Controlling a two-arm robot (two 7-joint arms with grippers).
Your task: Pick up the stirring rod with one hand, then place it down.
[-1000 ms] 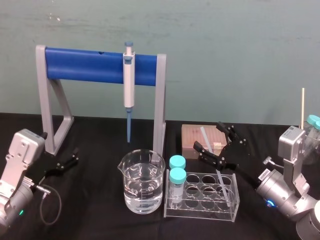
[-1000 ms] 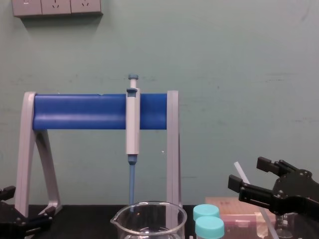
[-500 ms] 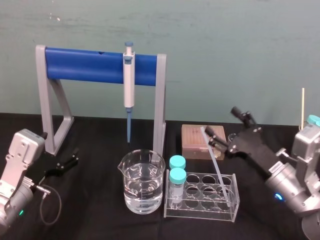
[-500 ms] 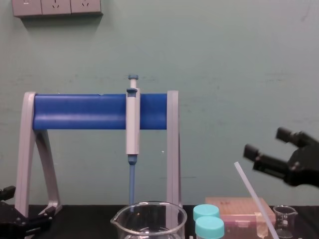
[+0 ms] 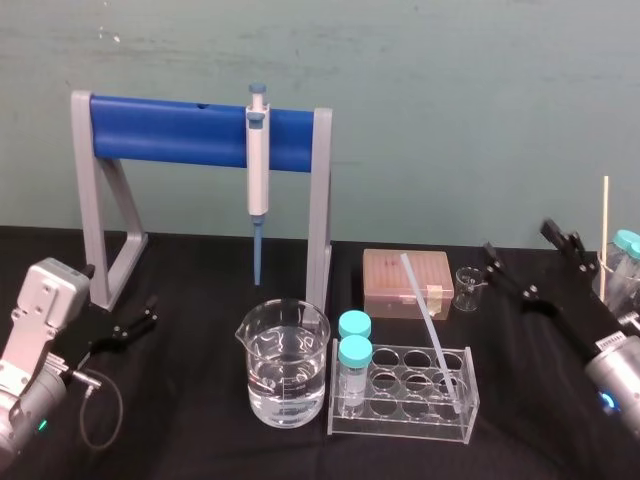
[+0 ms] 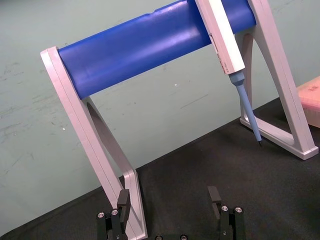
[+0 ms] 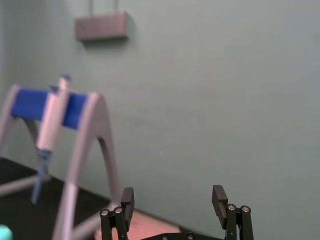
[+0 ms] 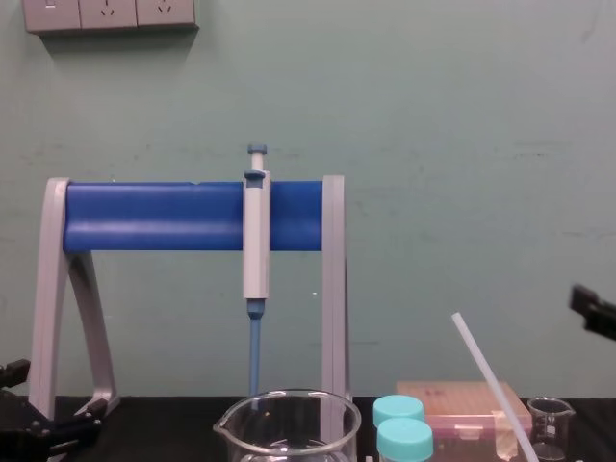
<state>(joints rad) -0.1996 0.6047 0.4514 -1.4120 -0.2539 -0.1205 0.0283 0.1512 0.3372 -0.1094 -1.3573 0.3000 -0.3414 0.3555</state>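
Right gripper [image 5: 517, 238] – the working hand – hangs above the tabletop [image 5: 200, 440] on the right side, its two black fingers spread wide and holding nothing; the right wrist view confirms the open gap between the fingertips [image 7: 218, 194]. It stands well apart from the stirring rod [image 5: 430, 325], off to that rod's right. Left gripper [image 5: 148, 312] sits low at the far left near the foot of the pipette stand [image 5: 100, 230], likewise spread and empty. The stirring rod rests with its lower end in a well at the right of the clear tube rack [image 5: 400, 412] and leans, its upper end tilted back and to the left in front of the pink box [image 5: 385, 285]; two blue-capped vials [image 5: 354, 352] occupy the rack's left end, a large beaker [image 5: 285, 375] of clear liquid stands just beside the rack, and a small beaker [image 5: 467, 287] stands behind it. Judged by its look, the rod is light, stiff and smooth – probably slippery between hard pads, and brittle if it is glass. The free upper length above the rack rim seems the best place to take hold, with the fingers closing squarely across the shaft and a draw along its own slant, so that it does not lever against the well or tip the rack.
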